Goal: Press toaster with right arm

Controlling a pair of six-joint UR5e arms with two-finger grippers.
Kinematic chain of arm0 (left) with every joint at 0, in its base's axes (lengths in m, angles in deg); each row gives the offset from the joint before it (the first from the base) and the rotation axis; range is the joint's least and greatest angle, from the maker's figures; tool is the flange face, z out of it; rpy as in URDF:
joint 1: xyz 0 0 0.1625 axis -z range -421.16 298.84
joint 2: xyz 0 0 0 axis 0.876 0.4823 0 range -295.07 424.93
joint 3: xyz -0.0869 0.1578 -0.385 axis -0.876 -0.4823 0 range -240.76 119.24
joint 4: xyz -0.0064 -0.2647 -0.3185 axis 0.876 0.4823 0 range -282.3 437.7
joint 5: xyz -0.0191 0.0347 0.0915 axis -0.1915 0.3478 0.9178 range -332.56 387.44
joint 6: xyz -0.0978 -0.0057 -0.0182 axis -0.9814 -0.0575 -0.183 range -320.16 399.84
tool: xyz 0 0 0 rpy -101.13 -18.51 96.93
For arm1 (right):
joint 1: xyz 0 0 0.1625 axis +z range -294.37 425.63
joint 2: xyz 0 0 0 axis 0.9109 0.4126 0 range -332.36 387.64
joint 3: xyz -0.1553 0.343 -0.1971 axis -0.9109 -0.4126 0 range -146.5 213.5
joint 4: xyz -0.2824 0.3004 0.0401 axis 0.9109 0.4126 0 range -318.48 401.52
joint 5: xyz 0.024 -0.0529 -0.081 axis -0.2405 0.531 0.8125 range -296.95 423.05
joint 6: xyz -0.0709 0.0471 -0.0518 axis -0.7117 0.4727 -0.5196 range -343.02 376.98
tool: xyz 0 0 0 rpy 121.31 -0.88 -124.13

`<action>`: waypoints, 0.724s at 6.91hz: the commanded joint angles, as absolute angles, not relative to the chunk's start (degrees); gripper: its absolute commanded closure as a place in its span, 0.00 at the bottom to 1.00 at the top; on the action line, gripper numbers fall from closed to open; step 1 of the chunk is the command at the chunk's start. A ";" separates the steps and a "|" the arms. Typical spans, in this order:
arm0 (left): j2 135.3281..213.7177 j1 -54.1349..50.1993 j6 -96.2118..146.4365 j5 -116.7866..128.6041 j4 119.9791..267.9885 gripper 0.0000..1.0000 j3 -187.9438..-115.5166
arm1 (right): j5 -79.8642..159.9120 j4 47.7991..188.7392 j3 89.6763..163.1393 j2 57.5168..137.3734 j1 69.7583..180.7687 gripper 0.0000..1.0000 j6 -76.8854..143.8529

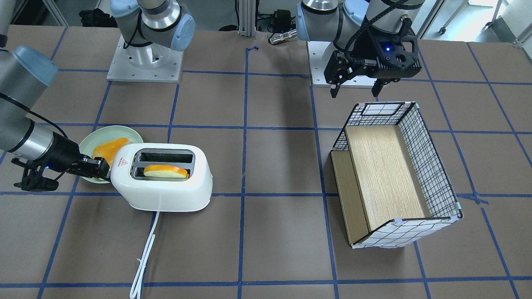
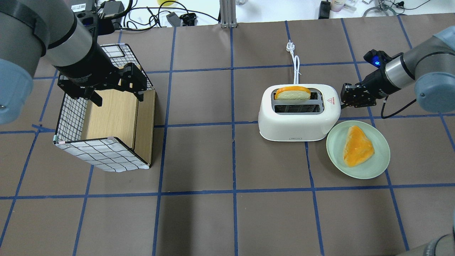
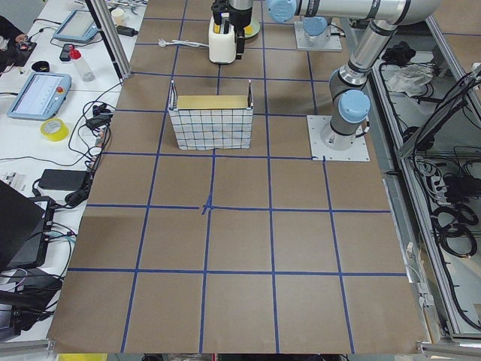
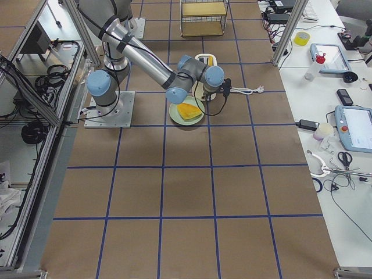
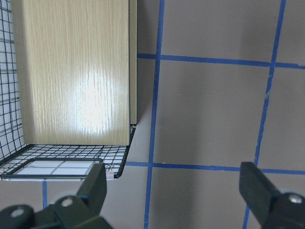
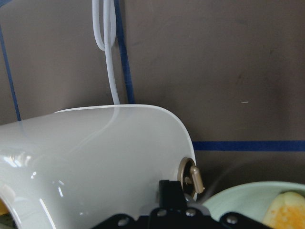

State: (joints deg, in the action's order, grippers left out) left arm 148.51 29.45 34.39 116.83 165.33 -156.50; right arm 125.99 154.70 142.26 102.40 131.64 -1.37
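The white two-slot toaster [image 1: 166, 189] stands on the table and also shows in the overhead view [image 2: 295, 122]. An orange-topped bread slice [image 2: 292, 93] sticks up out of one slot. My right gripper [image 2: 344, 96] is shut, with its tip against the toaster's end near the red triangle sticker. In the front-facing view it [image 1: 102, 167] comes in from the left. The right wrist view shows the fingertips [image 6: 170, 193] on the toaster's end [image 6: 95, 152], beside the small knob [image 6: 191, 175]. My left gripper [image 2: 115, 93] is open and empty above the wire basket [image 2: 103, 156].
A light-green plate [image 2: 369, 170] with another bread slice [image 2: 356, 146] lies right beside the toaster, near my right gripper. The toaster's white cord [image 1: 145, 253] trails away from the robot. The wire basket [image 1: 432, 166] holds a wooden shelf.
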 commanded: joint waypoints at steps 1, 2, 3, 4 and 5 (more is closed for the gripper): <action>148.51 29.45 34.39 116.83 165.33 0.00 -156.56 | 126.93 154.55 141.09 103.13 131.64 0.75 0.53; 148.51 29.45 34.39 116.83 165.33 0.00 -156.47 | 127.55 154.29 140.30 104.09 131.64 0.39 1.85; 148.51 29.45 34.39 116.74 165.33 0.00 -156.56 | 130.43 153.68 139.50 104.80 131.64 0.00 1.95; 148.51 29.45 34.39 116.83 165.33 0.00 -156.56 | 132.63 153.41 138.80 105.15 131.64 0.00 2.30; 148.51 29.45 34.39 116.83 165.33 0.00 -156.47 | 134.66 151.23 137.40 106.55 131.64 0.00 3.96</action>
State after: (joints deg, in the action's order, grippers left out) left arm 148.51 29.45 34.39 116.81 165.33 -156.54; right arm 132.10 153.03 138.80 105.26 131.64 2.52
